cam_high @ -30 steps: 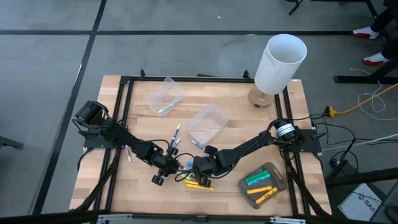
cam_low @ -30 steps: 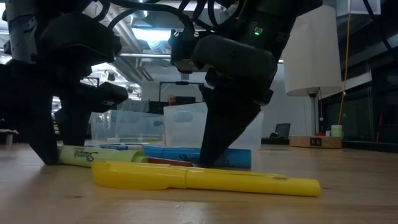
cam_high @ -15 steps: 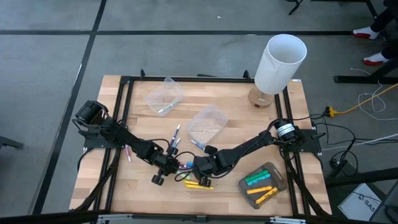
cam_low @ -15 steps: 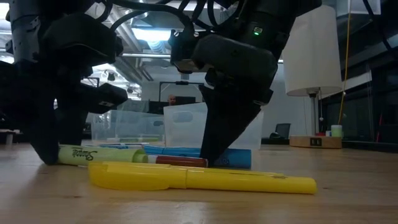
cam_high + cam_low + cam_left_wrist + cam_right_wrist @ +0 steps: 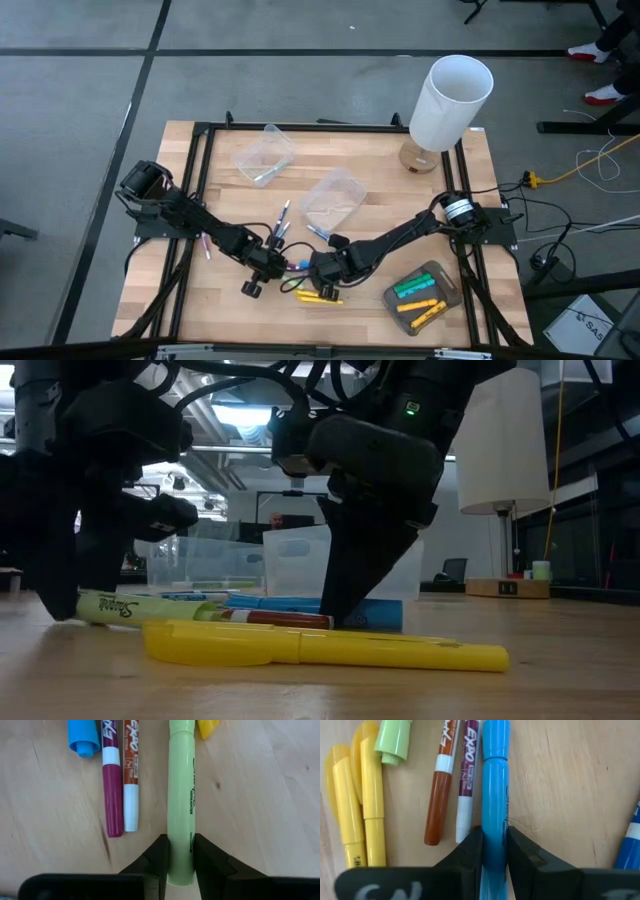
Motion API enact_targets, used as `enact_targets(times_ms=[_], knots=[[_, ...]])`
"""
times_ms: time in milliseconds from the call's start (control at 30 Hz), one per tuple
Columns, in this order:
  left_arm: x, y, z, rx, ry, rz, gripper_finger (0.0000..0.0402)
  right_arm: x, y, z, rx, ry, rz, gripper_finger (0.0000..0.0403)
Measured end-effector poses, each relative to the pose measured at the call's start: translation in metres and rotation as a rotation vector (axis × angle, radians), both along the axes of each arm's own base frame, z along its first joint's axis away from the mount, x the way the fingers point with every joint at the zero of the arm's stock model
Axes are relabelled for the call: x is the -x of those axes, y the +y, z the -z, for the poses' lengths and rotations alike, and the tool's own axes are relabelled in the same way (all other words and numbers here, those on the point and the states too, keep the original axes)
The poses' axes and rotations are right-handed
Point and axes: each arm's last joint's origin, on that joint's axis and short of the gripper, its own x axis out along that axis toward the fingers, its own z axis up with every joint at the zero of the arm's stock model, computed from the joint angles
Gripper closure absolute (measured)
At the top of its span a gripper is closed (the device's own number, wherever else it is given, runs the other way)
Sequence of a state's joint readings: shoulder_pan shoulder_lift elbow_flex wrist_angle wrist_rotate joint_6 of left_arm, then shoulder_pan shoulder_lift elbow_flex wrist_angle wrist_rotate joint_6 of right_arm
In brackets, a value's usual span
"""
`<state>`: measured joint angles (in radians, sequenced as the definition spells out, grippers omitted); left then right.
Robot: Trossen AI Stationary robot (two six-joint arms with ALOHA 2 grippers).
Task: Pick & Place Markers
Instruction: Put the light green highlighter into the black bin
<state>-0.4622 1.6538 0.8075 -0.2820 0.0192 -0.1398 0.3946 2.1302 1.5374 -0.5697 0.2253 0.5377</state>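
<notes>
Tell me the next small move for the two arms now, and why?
Probably lift both straight up a little. The left gripper is shut on the light green highlighter and the right gripper on the blue highlighter, both still lying flat on the table beside the two dry-erase markers. Rising first should clear those neighbours.

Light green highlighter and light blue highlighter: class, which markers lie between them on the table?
In the right wrist view, two thin Expo markers, one brown and one purple, lie side by side between the light green highlighter and the light blue highlighter.
</notes>
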Motion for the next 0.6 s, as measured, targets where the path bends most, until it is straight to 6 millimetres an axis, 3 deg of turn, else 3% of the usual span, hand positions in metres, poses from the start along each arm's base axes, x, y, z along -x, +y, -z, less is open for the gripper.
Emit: enact_targets(times_ms=[400, 600], knots=[[-0.01, -0.004, -0.027, -0.013, -0.03, 0.01, 0.0337, -0.002, 0.0, -0.016, 0.081, 0.035, -0.042, 0.0338], [-0.001, 0.001, -0.042, -0.043, -0.035, -0.016, 0.0337, -0.002, -0.001, -0.024, 0.116, 0.062, -0.072, 0.0338]])
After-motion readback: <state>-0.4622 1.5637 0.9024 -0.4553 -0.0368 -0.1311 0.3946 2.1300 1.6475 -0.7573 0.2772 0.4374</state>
